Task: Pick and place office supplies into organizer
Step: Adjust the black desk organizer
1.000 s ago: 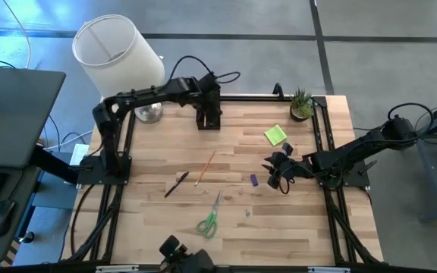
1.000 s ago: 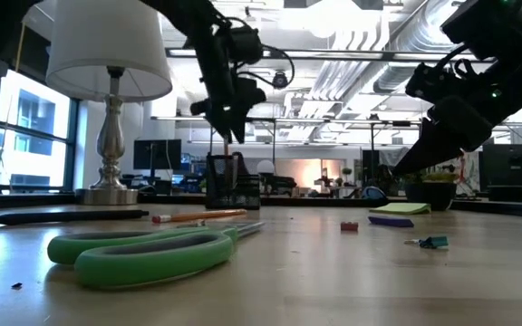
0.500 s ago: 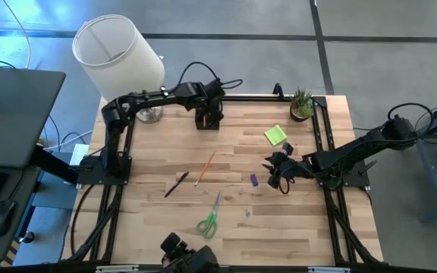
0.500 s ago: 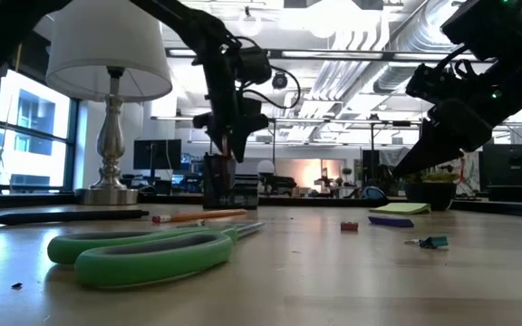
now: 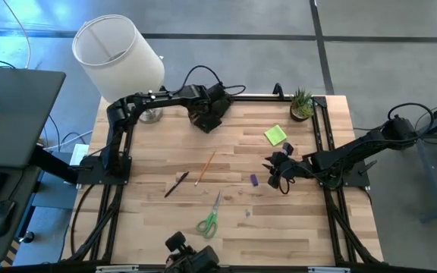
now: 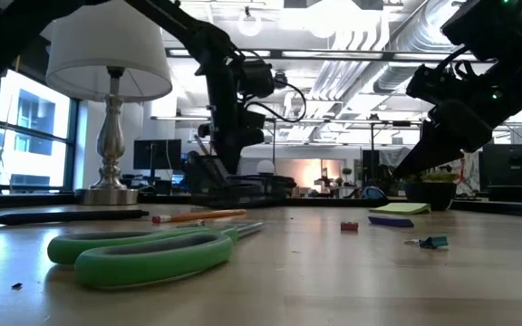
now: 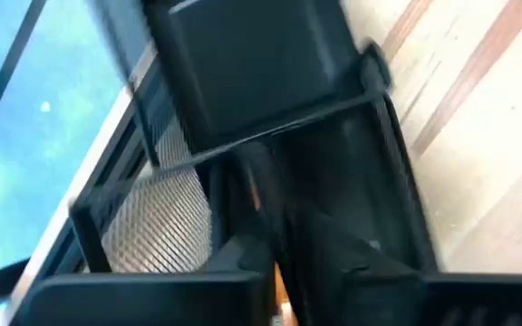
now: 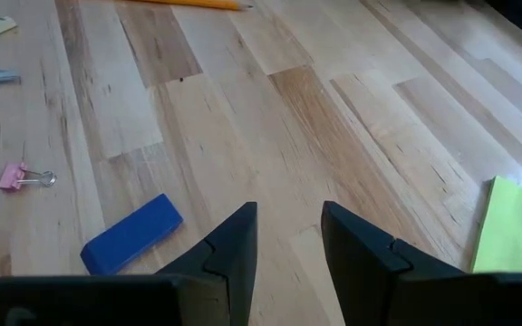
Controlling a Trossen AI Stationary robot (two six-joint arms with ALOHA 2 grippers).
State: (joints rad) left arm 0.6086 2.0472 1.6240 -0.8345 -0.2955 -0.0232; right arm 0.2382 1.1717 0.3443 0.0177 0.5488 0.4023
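Tipped over since a second earlier, the organizer [image 5: 208, 115] leaned under the clenched left claw [image 5: 212, 106]; the right claw [image 8: 288, 237] hung half-open.

The organizer [image 5: 205, 119], upright near the table's far edge a second ago, now leans over, tipped toward the left side. The left gripper [image 5: 212, 106] has moved from above it to against its top and its fingers have drawn together. The left arm has stretched further along that edge.
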